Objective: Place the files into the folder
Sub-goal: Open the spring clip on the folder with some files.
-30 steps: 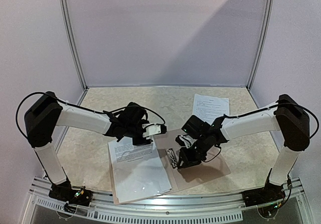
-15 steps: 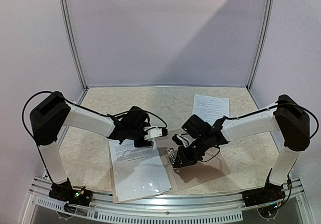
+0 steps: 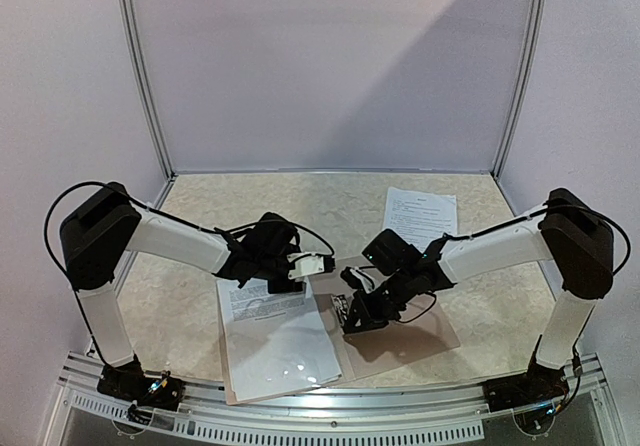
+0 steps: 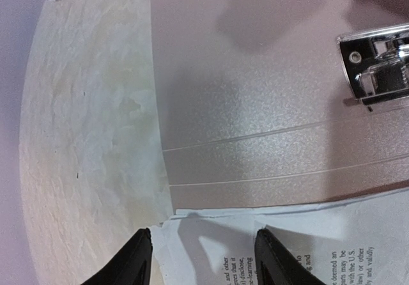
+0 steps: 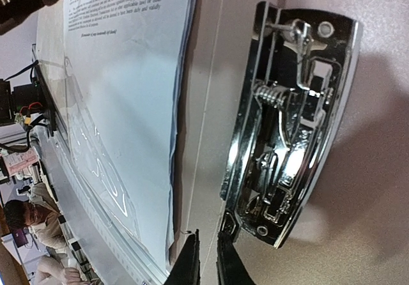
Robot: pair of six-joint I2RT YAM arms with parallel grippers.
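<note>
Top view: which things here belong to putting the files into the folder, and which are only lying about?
Of the job: the open folder; its metal clip; the printed sheets on its left half; the single printed sheet farther back.
Not of the job: the table; the metal rail at its near edge.

Left arm (image 3: 175, 238) and right arm (image 3: 495, 248) both reach inward, forearms near level, wrists pitched down. Left tool (image 4: 204, 262): jaws stand apart. Right tool (image 5: 208, 262): jaws pinched almost together, thin slit between. Tools near each other.
</note>
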